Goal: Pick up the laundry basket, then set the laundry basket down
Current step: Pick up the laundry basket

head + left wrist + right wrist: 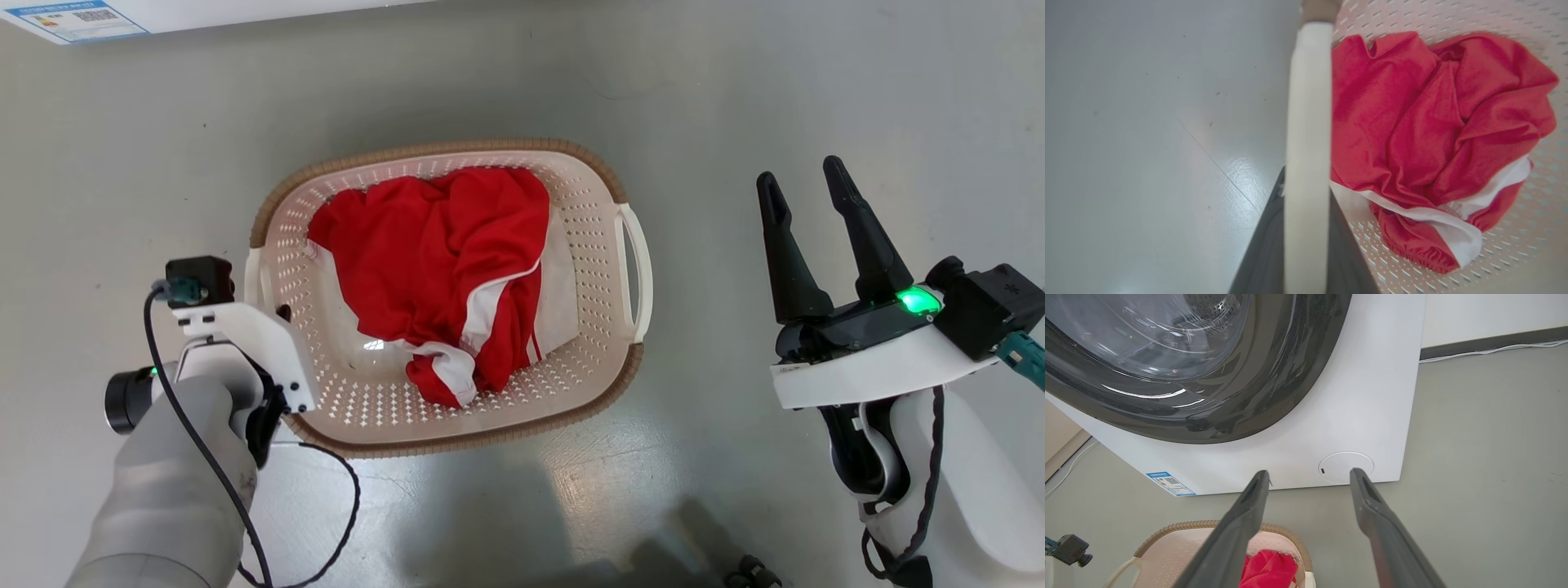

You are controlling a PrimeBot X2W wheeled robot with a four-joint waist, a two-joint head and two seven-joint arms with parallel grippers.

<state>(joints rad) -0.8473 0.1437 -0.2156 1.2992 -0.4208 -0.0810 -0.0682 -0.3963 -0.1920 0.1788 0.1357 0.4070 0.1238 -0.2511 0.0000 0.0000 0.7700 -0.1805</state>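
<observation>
1. The laundry basket (584, 245) sits on the grey floor (735, 98) in the middle of the scene, with its brown woven-look rim facing up.
2. A red garment (441, 253) with white trim lies crumpled inside it, mostly toward the far and middle parts of the basket.
3. The left hand (273, 318) is at the basket's left side, clamped on the left handle (1306, 122). In the left wrist view the white loop runs between the two dark fingers (1261, 253), which press against it from both sides.
4. The right hand (802, 178) hovers to the right of the basket, well apart from it. Its fingers are spread, hold nothing and point toward the far side.
5. The basket's right handle (641, 261) is free, with nothing touching it.
6. The washing machine (1363, 396) stands beyond the basket on the far side. It has a white front, a dark-ringed glass door and a small round cap low on the panel.
</observation>
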